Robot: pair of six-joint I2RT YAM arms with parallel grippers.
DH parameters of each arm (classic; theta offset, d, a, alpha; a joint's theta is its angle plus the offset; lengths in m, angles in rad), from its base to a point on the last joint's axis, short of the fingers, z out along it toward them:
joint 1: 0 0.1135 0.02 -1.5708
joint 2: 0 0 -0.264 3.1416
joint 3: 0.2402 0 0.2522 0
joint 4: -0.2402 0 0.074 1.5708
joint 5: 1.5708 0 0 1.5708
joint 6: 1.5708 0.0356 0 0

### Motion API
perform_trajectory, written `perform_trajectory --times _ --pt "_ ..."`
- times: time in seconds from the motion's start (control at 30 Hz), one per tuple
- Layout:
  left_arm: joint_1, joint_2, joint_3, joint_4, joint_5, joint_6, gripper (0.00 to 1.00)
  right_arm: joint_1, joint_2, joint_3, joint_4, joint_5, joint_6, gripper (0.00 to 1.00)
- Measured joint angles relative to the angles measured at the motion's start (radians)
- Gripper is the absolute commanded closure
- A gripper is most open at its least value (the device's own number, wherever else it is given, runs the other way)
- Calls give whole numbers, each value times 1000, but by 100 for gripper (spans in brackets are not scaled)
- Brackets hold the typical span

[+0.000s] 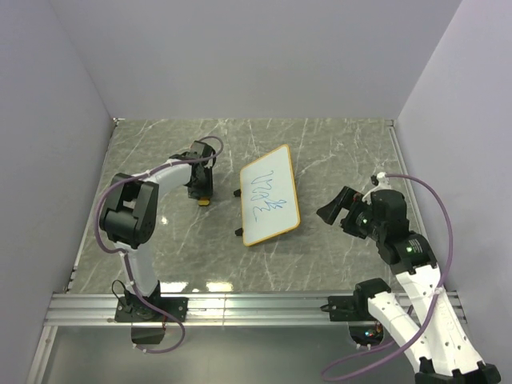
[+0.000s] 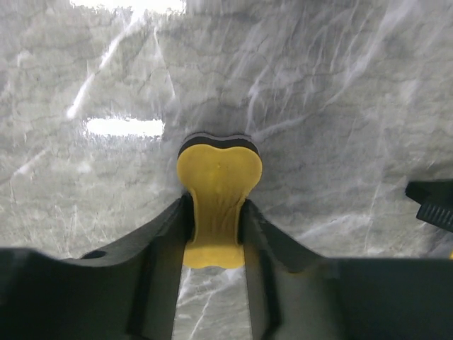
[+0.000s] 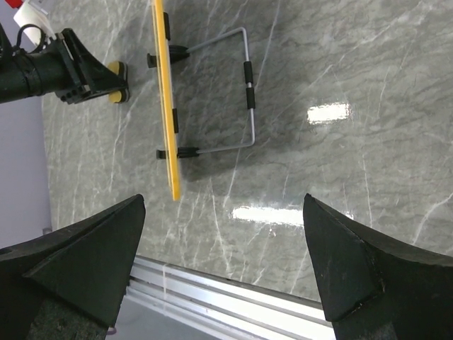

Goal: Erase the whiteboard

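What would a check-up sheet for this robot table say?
Surface: grey marbled table, glossy, no spills seen.
Job's things: small white whiteboard with tan-orange frame, propped on a grey wire stand, blue scribbles on it; yellow bone-shaped eraser to its left.
Clutter: nothing seen.
Grippers: left gripper shut on the eraser; right gripper open, empty, right of the whiteboard.
Cables: purple cables looping along both arms, clear of the whiteboard.
Surroundings: plain white walls on three sides; aluminium rail at the near edge.
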Motion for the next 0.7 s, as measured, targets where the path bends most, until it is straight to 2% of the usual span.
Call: perform_trajectory --times 0.03,0.13,0.17,0.2,0.4,0.57,0.7 --pt "0 4 5 -2 -2 1 64 0 10 0 6 -1 0 1" --pt "0 5 6 3 -4 1 81 0 39 1 29 -5 0 2" --pt "0 5 6 3 -3 2 88 0 53 5 39 -10 0 2" --pt "0 5 6 3 -2 1 100 0 67 10 47 -13 -1 2" --pt "-1 3 6 1 0 -3 100 0 248 130 131 -75 -24 5" --pt "-34 -17 8 -36 0 -29 100 0 500 262 218 -130 -46 18" --pt "-115 -69 37 -93 11 -60 100 0 641 275 259 -150 -48 26"
